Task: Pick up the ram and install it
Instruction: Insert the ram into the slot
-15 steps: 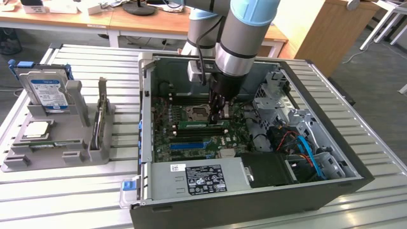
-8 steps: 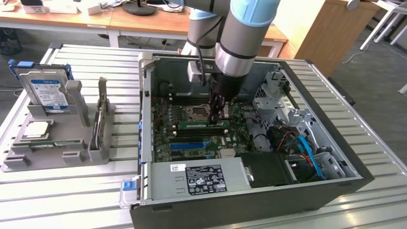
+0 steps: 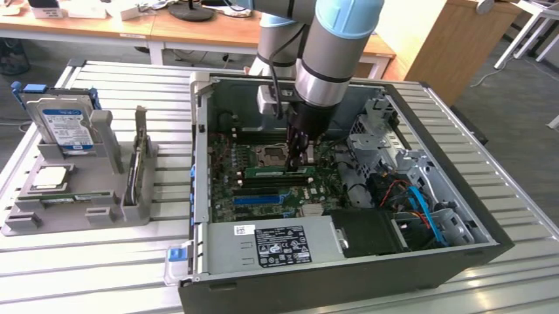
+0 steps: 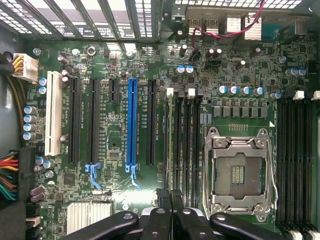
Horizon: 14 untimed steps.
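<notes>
The gripper (image 3: 302,157) is down inside the computer case (image 3: 349,288)
Its fingers (image 4: 162,200) are pressed together (no gap), right over the green ram (image 3: 277,171), which stands on edge on the board (image 3: 229,167).

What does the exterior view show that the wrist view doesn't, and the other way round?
Exterior view: the grey tray beside the case, holding the hard drive and CPU chip, and, side-on, the green ram along the memory slots under the gripper. Wrist view: the white expansion slot and the coloured wire bundle. Both: the gripper, the motherboard, its blue slot and the empty CPU socket.
</notes>
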Available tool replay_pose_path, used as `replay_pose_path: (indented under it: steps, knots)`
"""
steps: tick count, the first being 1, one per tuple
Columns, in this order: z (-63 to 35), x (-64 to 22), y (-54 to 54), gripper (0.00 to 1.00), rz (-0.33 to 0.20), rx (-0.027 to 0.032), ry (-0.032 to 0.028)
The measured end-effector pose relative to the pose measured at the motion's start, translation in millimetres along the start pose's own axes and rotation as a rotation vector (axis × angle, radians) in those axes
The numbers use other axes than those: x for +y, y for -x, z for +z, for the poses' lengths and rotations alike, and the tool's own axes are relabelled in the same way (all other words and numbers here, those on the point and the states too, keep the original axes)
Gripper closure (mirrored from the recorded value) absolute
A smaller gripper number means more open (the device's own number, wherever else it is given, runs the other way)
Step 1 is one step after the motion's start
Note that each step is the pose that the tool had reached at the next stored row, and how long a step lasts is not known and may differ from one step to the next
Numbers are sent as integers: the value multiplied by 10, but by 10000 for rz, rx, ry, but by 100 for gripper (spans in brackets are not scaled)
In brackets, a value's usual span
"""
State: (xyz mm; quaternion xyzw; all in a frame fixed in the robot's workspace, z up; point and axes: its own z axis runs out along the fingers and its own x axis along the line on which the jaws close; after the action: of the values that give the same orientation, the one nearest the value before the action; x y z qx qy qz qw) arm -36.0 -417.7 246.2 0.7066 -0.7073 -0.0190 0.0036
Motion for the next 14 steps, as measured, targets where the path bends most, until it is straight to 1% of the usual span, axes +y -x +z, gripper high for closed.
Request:
replay_pose_path:
  steps: [14]
  knots:
    - [30,-1,0,88,0,-1,-1]
